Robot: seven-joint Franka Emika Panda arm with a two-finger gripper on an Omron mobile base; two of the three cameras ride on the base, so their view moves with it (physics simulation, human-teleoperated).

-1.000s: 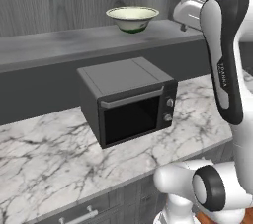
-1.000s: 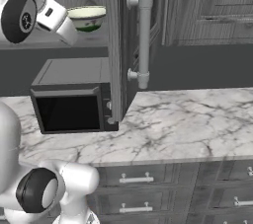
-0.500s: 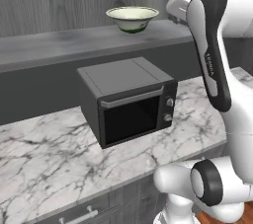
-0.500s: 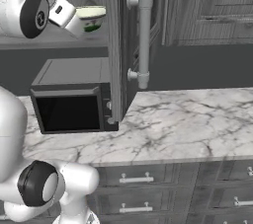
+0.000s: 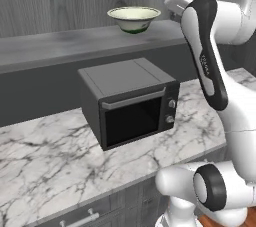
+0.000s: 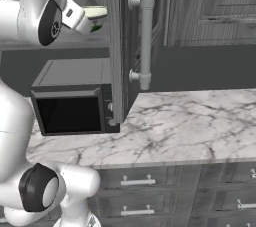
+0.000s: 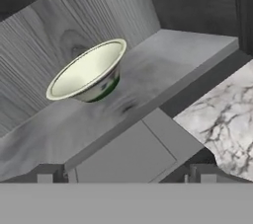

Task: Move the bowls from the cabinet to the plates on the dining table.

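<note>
Left base view: a single cream-white bowl (image 5: 134,19) with a dark green band low on its outside is seen standing upright on the grey shelf of the open cabinet (image 5: 75,46). The bowl sits toward the right part of the shelf, above the black microwave (image 5: 131,102), which rests on the marble counter (image 5: 45,161). The white arm (image 5: 210,61) is raised at the right, its wrist held at shelf height just to the right of the bowl; no contact with the bowl is observed. The finger ends are hidden behind the arm.

Right base view: the bowl (image 6: 96,15) is partly covered by the hand, a slice of its rim and green band being visible between the hand and the edge of the open cabinet door (image 6: 116,46). The door's long silver bar handle (image 6: 146,33) is seen upright just right of that edge. The microwave (image 6: 75,102) is recorded below, on the counter.

Hand view: the bowl (image 7: 89,71) is seen well ahead on the shelf, empty, apart from the gripper (image 7: 123,178). The two fingertips (image 7: 45,177) are set far apart at the lower edge, so the tool is spread wide with nothing between its jaws. The microwave top and a patch of marble are seen beneath the shelf edge.
</note>
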